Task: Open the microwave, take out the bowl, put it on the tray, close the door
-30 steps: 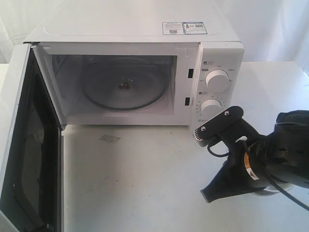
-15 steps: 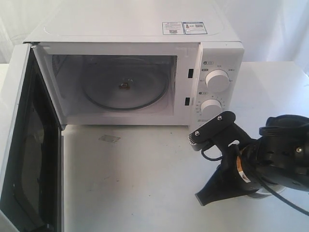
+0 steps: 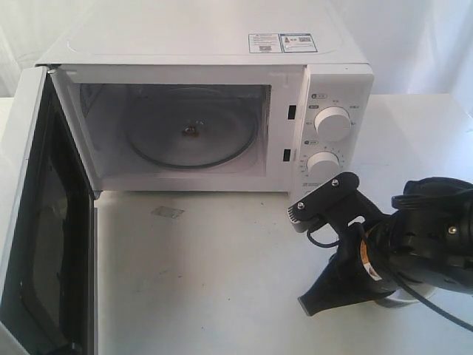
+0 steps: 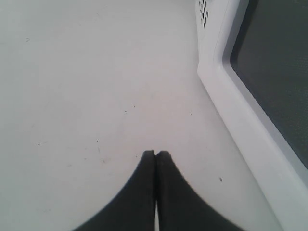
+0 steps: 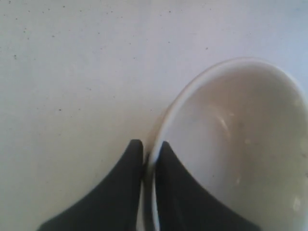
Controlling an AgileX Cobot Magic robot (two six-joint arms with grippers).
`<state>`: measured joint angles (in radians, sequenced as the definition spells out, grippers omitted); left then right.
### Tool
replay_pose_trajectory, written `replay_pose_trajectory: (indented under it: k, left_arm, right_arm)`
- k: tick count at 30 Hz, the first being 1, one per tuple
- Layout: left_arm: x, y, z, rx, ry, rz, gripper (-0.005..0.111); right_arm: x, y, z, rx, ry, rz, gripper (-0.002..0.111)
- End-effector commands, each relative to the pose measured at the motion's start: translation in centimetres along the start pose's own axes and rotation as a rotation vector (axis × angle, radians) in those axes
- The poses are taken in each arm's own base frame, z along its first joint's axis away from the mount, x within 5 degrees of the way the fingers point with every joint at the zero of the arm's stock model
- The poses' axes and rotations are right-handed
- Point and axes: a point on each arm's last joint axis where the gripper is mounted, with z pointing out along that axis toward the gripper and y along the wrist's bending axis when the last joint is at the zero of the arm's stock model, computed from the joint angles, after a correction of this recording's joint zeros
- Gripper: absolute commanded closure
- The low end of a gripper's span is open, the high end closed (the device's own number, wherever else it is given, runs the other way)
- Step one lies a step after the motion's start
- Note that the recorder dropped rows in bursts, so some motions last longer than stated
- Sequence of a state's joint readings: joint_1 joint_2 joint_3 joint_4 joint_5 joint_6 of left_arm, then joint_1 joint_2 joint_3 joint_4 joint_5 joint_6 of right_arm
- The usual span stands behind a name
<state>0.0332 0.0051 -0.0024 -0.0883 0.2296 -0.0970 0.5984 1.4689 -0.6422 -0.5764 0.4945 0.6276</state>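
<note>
Our right hand (image 5: 150,144), barely parted, straddles the bowl (image 5: 240,144) rim at 5 o'clock from the microwave (image 3: 207,44); whether it grips, we cannot tell. Our left hand (image 4: 155,154) is closed, empty

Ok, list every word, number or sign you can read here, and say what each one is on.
Nothing here reads clearly.
Stickers on the microwave top: print too small.
Markings around the upper dial and lower dial: too small and blurred.
Label on the right arm: blurred.
</note>
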Motion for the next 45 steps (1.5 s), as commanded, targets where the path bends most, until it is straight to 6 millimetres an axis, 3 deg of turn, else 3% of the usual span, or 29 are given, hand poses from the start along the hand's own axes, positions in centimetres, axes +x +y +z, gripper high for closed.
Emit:
replay_pose_trajectory:
  k: [1, 11, 15, 18, 23, 24, 27, 29, 32, 34, 37, 42, 45]
  left_arm:
    - [0.1, 0.0, 0.0, 0.001, -0.001, -0.009, 0.107]
    - [0.1, 0.0, 0.0, 0.001, -0.001, -0.009, 0.107]
    - [0.1, 0.0, 0.0, 0.001, -0.001, -0.009, 0.107]
    - [0.1, 0.0, 0.0, 0.001, -0.001, -0.009, 0.107]
    - [0.1, 0.0, 0.0, 0.001, -0.001, -0.009, 0.107]
    - [0.1, 0.0, 0.0, 0.001, -0.001, -0.009, 0.107]
    - [0.0, 0.0, 0.0, 0.000, -0.006, -0.009, 0.107]
    - [-0.5, 0.0, 0.0, -0.003, -0.060, -0.009, 0.107]
    - [-1.9, 0.1, -0.2, -0.020, -0.215, 0.048, 0.107]
    - [-4.0, 0.2, -0.9, -0.050, -0.457, 0.097, 0.107]
    - [-5.6, 0.3, -2.0, -0.072, -0.673, 0.093, 0.107]
    - [-9.3, -0.4, -4.4, -0.061, -0.690, 0.135, 0.107]
    - [-11.8, -1.0, -5.6, -0.051, -0.593, 0.191, 0.107]
  right_arm:
    - [0.1, -0.3, 0.1, 0.007, 0.009, 0.013, 0.079]
    - [0.1, -0.7, -1.0, 0.026, 0.000, 0.030, 0.076]
    - [-0.1, -1.3, -4.5, -0.023, -0.063, 0.171, 0.076]
    - [-0.8, -2.1, -8.0, -0.061, -0.229, 0.204, 0.076]
    - [-1.0, -2.8, -11.9, -0.122, -0.453, 0.207, 0.076]
    - [-0.9, -2.9, -12.2, -0.123, -0.468, 0.200, 0.079]
    - [-0.4, -3.4, -14.0, -0.099, -0.551, 0.088, 0.108]
    - [-0.1, -3.6, -14.7, -0.096, -0.580, 0.077, 0.108]
    - [0.5, -3.9, -15.9, -0.117, -0.625, 0.109, 0.108]
    - [1.0, -4.1, -16.8, -0.121, -0.664, 0.113, 0.108]
    - [1.5, -4.4, -17.8, -0.091, -0.709, 0.034, 0.108]
    - [2.0, -4.5, -17.9, -0.042, -0.732, -0.100, 0.108]
    - [2.0, -4.4, -17.9, -0.040, -0.739, -0.116, 0.108]
